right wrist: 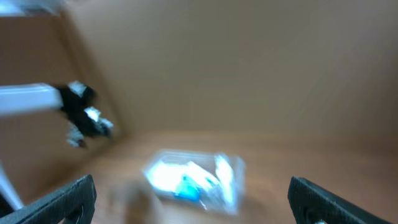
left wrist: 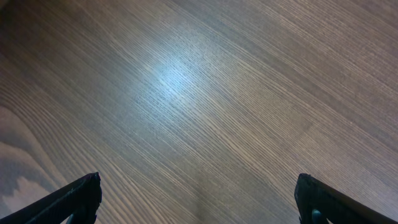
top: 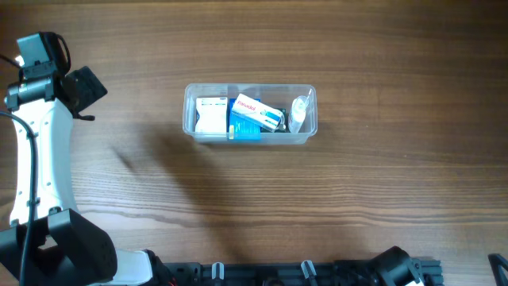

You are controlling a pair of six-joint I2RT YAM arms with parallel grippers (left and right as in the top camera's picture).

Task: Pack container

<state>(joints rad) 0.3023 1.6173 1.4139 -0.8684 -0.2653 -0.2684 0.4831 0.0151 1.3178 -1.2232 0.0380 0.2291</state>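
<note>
Overhead, the container (top: pixel 187 111) holds small boxes (top: pixel 210 115) and a bottle (top: pixel 299 111); both arms' jaws stand spread, empty.

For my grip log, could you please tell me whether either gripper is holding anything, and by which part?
Nothing is held. The left gripper and the right gripper are both open and empty; the container sits apart from both.

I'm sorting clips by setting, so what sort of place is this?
Probably a robot test bench rather than a home: a wood-grain table, a white robot arm at its side, and one clear container holding small boxes.
</note>
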